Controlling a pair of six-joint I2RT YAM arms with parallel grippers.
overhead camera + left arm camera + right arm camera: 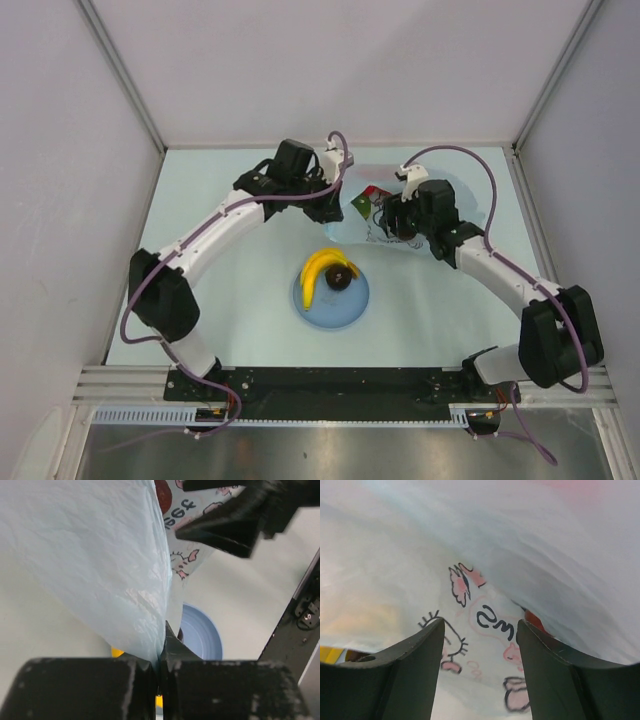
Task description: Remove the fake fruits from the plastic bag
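Note:
The pale-blue plastic bag (372, 212) with its cartoon print lies between my two grippers at the back of the table. My left gripper (162, 649) is shut on a fold of the bag's film (100, 555) and holds it up; from above the left gripper (335, 207) is at the bag's left edge. A red fruit (162, 494) shows through the bag. My right gripper (480, 630) is open, fingers either side of the printed film (490, 615), with a red fruit (536, 620) behind it. A yellow banana (317, 271) and a small dark maroon fruit (341, 279) lie on the plate.
The round blue plate (332, 312) sits mid-table, just in front of the bag; its rim (202, 637) shows under my left fingers. White walls enclose the table on three sides. The right gripper's black body (230, 520) hangs close above the bag.

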